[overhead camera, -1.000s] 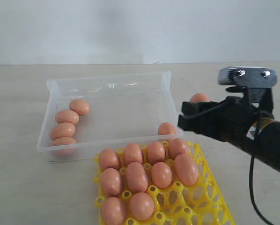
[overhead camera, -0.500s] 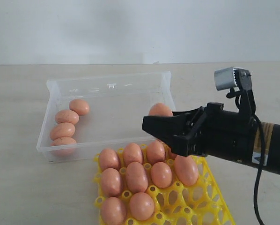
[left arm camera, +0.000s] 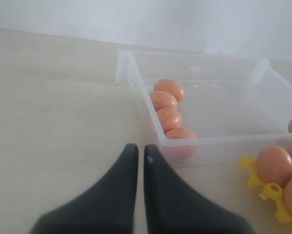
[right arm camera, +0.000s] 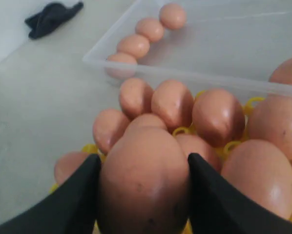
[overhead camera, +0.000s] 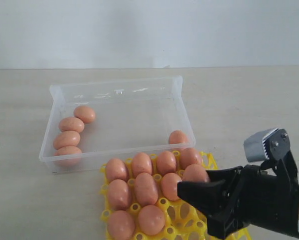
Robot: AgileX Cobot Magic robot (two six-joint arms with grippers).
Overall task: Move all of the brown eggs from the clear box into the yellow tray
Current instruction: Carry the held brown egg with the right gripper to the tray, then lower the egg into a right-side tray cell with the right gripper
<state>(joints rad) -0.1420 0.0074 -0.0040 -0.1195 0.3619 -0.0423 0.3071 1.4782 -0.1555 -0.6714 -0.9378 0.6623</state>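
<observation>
Tabletop (overhead camera: 249, 100) pale and matte. Clear box (overhead camera: 117, 89) sits toward the back left. Yellow tray (overhead camera: 208, 161) lies just in front of the box's near wall; I cannot tell whether the two touch. Right gripper (right arm camera: 143, 163) hangs low over the right part of the tray, fingers clamped on one brown egg (right arm camera: 143, 195), which is held above the filled cups. Left gripper (left arm camera: 137, 151) is beside the box's outer wall with bare table beneath, fingers pressed together and nothing between them. Brown eggs in the box: four in a row (overhead camera: 65, 139) along the left wall, one alone (overhead camera: 178, 137) at the near right corner. I count roughly ten more seated in tray cups (overhead camera: 146, 189), the rightmost partly hidden by the gripper.
</observation>
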